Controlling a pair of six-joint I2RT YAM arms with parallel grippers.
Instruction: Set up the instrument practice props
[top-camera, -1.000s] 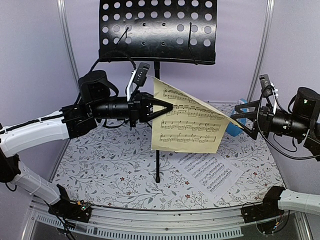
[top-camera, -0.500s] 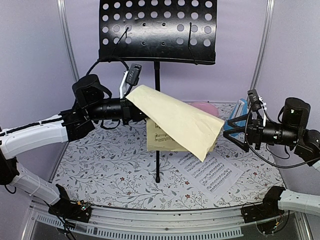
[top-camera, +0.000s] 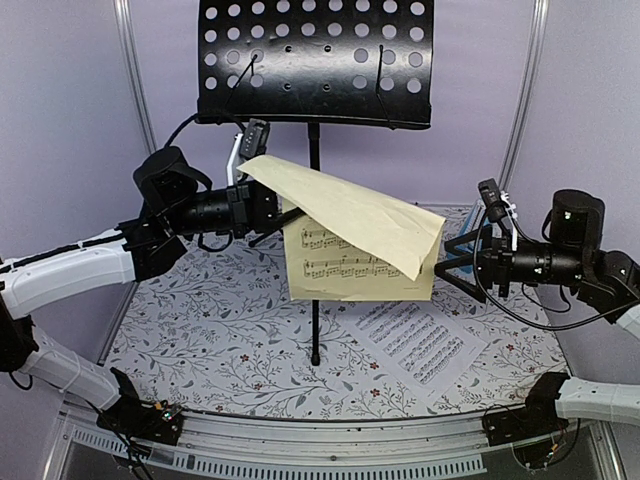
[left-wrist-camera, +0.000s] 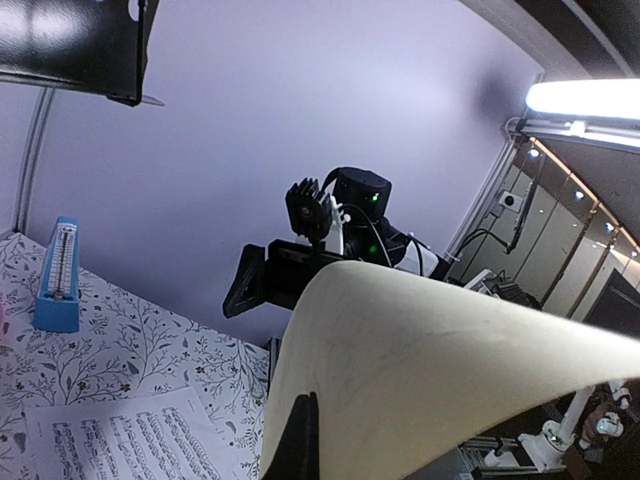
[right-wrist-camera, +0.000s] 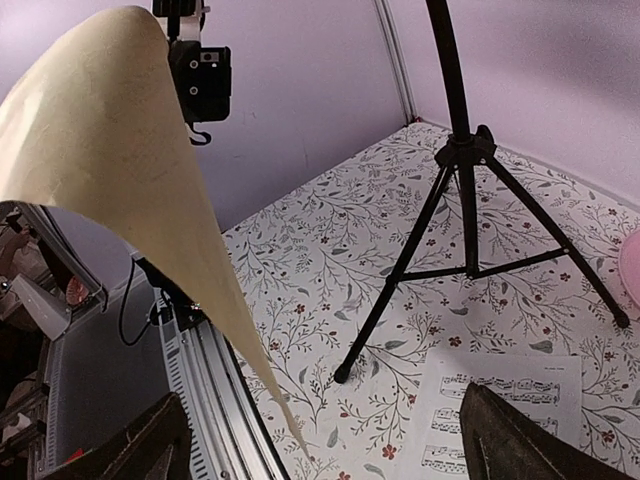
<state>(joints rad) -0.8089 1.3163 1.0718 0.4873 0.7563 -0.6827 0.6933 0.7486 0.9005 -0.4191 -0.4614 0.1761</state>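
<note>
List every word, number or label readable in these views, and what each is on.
No legible text anywhere.
pale-yellow sheet: music staves only, any words too small to read.
white sheet: printed notation, too small to read.
blue metronome: scale marks blurred.

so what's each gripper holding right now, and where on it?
Left gripper: shut on the pale-yellow sheet, at the edge nearest that arm. Right gripper: open, holding nothing.

A floral-patterned table (top-camera: 200, 340) was seen. The music stand's tripod (right-wrist-camera: 468, 210) and a blue metronome (left-wrist-camera: 58, 275) were stood upon it, and a white sheet of music (top-camera: 420, 340) was laid flat.
</note>
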